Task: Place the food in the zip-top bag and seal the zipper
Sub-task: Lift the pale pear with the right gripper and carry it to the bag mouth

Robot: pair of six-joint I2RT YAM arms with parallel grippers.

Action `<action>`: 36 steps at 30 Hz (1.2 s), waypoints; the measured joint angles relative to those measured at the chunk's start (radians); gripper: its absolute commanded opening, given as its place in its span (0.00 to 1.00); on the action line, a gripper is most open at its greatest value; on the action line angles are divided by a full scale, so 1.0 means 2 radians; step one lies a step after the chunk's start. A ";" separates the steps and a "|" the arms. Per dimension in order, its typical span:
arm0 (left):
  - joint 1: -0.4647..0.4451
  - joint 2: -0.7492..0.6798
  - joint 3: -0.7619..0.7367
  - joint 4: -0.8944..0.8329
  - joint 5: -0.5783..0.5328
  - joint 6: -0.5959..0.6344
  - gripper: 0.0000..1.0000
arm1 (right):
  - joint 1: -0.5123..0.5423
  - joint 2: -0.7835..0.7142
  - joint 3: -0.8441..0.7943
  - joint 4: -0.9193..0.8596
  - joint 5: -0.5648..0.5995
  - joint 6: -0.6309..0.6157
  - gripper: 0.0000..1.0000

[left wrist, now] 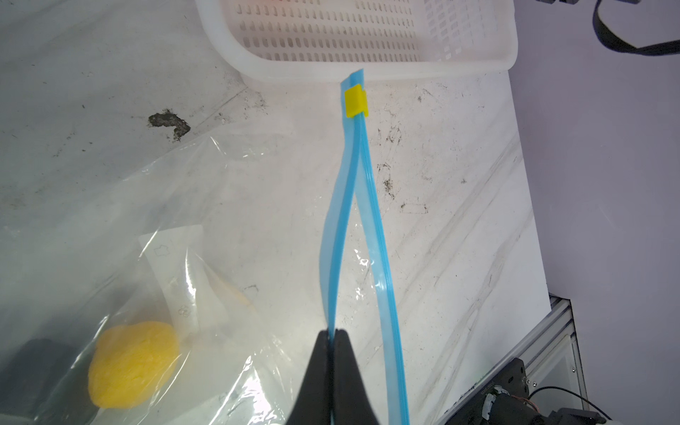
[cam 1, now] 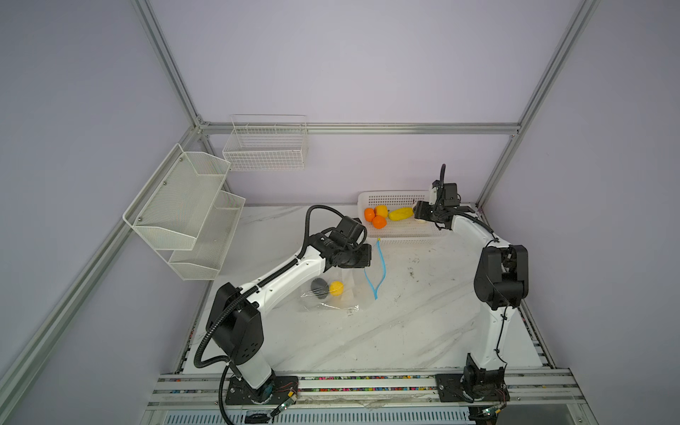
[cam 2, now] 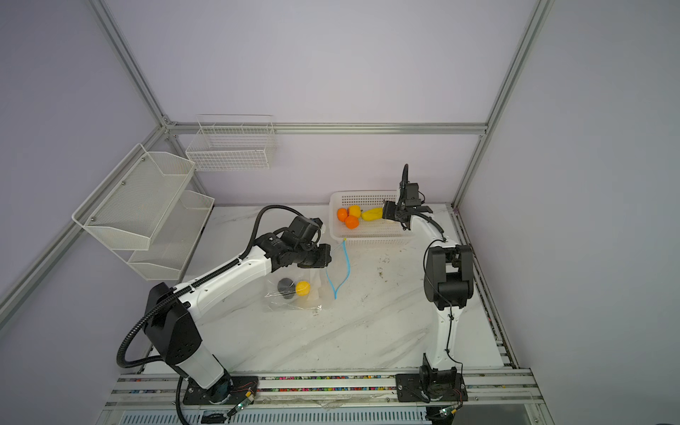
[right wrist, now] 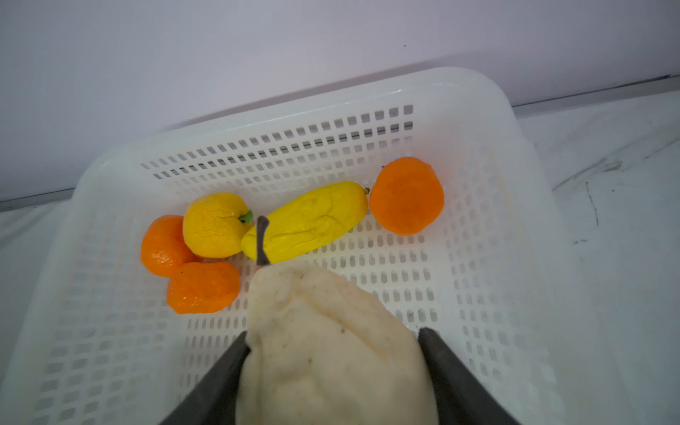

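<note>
- Zip-top bag (cam 1: 331, 298), centre table: dark lump (cam 1: 319, 287) and yellow fruit (cam 1: 336, 288) inside.
- Left gripper (left wrist: 334, 336) pinches one zipper (left wrist: 368, 206) lip; mouth unsealed.
- Right gripper (right wrist: 333, 333) clasps cream bulb (right wrist: 331, 368) in far-right basket (right wrist: 478, 110); five pieces (right wrist: 305, 220) remain.

soft, even light is everywhere and shadows are faint. white glare shines on the zip-top bag (left wrist: 235, 390). well apart from the bag, the cream bulb (right wrist: 331, 349) looks fuzzy, being so close up.

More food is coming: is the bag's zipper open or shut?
Open: the zipper splits into two blue strips beyond the yellow slider; the left gripper pinches one strip.
</note>
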 measured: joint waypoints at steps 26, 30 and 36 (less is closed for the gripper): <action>0.000 0.010 0.016 0.002 0.006 0.000 0.00 | 0.097 -0.299 -0.278 0.001 -0.169 0.150 0.57; 0.000 0.010 0.016 0.002 0.007 0.000 0.00 | 0.109 -0.305 -0.281 -0.010 -0.195 0.155 0.57; 0.000 0.010 0.016 0.002 0.009 0.000 0.00 | 0.125 -0.305 -0.282 -0.027 -0.221 0.164 0.56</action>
